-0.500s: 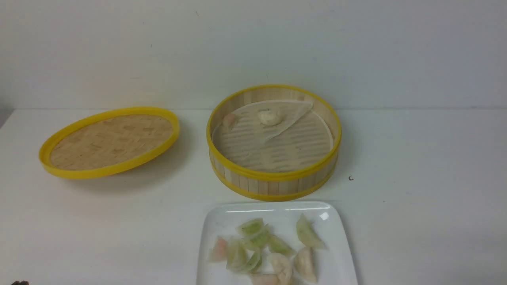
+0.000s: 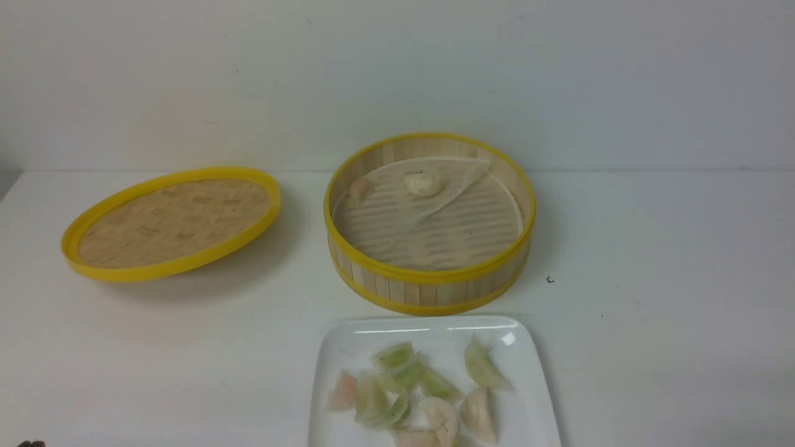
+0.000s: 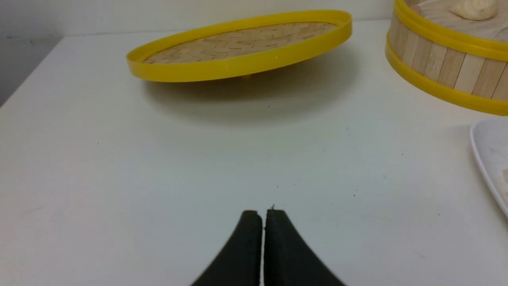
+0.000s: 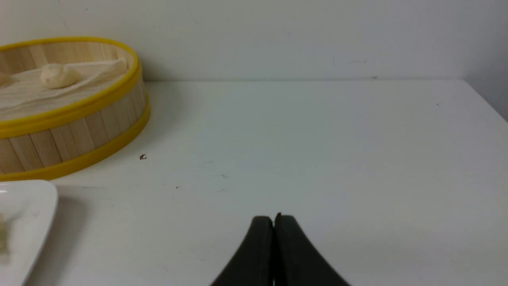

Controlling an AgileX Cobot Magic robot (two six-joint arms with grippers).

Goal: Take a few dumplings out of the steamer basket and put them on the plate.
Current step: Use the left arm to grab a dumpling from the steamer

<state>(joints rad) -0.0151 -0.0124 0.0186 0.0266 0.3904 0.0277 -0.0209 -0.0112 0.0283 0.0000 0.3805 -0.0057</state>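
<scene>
1. Plain white table (image 2: 124, 372) against a bare pale wall; neither arm visible in the front view.
2. Inside the steamer basket (image 2: 428, 288), on its far half: the cream-white dumpling (image 2: 423, 183) resting on the paper liner (image 2: 463, 177) near the back wall, the pinkish dumpling (image 2: 360, 187) just beside the left inner wall. Both well apart from the plate (image 2: 338, 354), set just in front of the basket and already loaded with green crescent dumplings (image 2: 397, 372) and a few paler ones. Woven lid (image 2: 171, 223) tilted on the table to the basket's left.
3. Left gripper (image 3: 262, 214): jaws pressed together on nothing, low over bare table in front of the lid. Right gripper (image 4: 274, 218): likewise closed and empty, over bare table to the basket's right.
4. Handling, as a judgement: light, soft, easily squashed, perhaps tacky against the paper. Thin liner partly folded over and loose, so apt to lift along with a dumpling. Best pinched gently across the plump middle from above, jaws spread only slightly wider than the body, clear of the basket wall.
5. Cream-white dumpling: lumpy, long axis roughly left to right across the front view, so a grip across the short way, front to back. Pinkish dumpling: too small and blurred to give an axis with confidence; possibly leaning on the wall.
</scene>
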